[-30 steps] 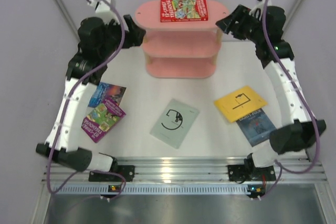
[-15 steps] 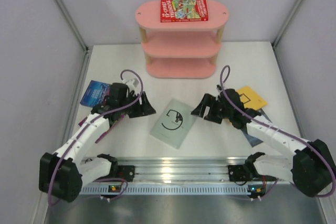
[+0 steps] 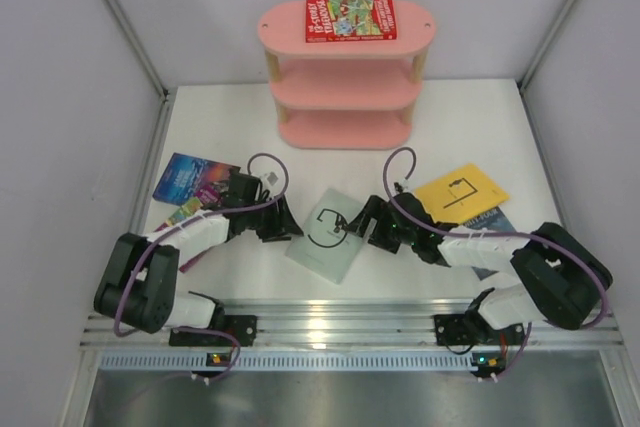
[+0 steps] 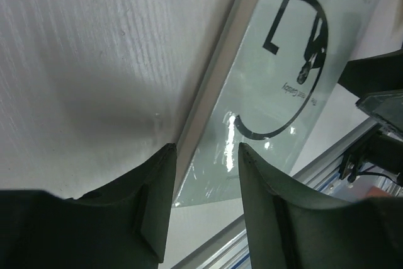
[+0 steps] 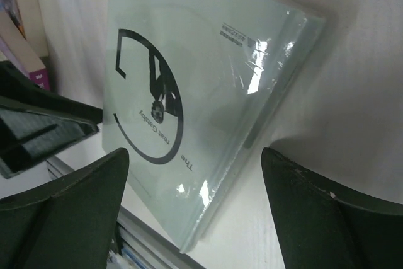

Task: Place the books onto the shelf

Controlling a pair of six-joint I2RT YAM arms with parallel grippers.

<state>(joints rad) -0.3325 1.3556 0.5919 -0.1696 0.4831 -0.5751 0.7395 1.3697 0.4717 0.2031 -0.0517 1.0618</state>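
While the pale grey-green book (image 3: 328,245) lies on the tabletop (image 3: 460,132), the left tool (image 3: 287,228) sits low at its left edge and the right tool (image 3: 358,230) at its right corner, both with fingers spread and neither pinching it; beyond the book stands the pink shelf (image 3: 345,79).

grey-green book (image 5: 208,80): glossy cover, looks film-wrapped, hard glare spots, wrinkles in the sheen near the corner. table (image 4: 94,61): white, matt, fine ribbed grain. left hand (image 4: 203,155) fingers (image 4: 151,212): dark smooth plastic, matt. shelf (image 3: 280,29): smooth pink boards, pale wood posts. rail (image 3: 340,322) at near edge: bare grooved metal, reflective.
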